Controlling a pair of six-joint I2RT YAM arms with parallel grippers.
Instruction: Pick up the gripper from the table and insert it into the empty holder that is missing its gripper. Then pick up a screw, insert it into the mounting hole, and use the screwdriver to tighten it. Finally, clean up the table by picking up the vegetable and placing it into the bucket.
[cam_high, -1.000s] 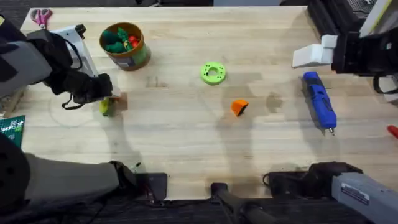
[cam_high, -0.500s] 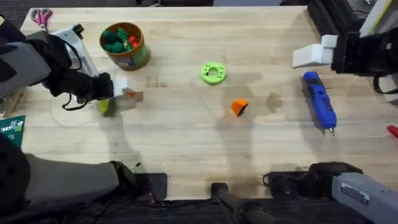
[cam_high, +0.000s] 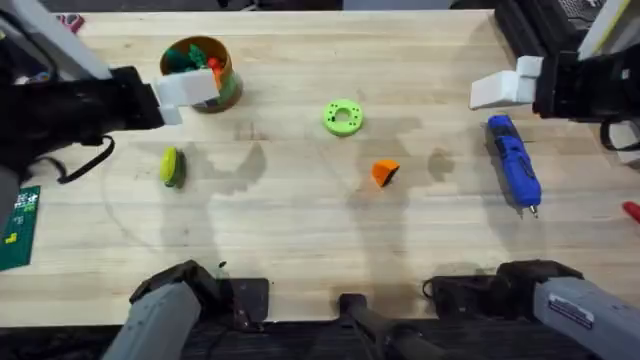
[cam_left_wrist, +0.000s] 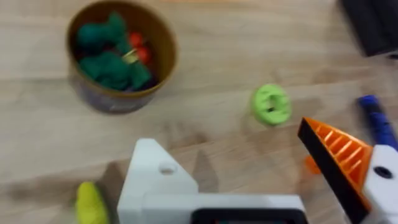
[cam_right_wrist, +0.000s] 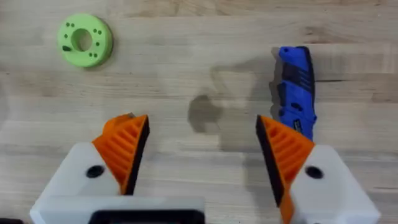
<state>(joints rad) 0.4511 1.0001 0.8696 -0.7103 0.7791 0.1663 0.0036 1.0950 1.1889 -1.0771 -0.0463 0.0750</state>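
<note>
1. Orange and ribbed, the gripper (cam_high: 384, 173) lies loose on the table (cam_high: 300, 230), just right of centre.
2. The left gripper (cam_high: 190, 88), its holder (cam_left_wrist: 155, 186) bare on one finger, hangs with fingers apart by the bucket (cam_high: 203, 72) at 10 o'clock.
3. The vegetable (cam_high: 172, 167) lies at 9 o'clock, free.
4. The right gripper (cam_right_wrist: 202, 155) hangs spread wide at 2 o'clock, empty, just above the screwdriver (cam_high: 514, 162).
5. A green ring (cam_high: 343, 117) sits near 12 o'clock.
</note>
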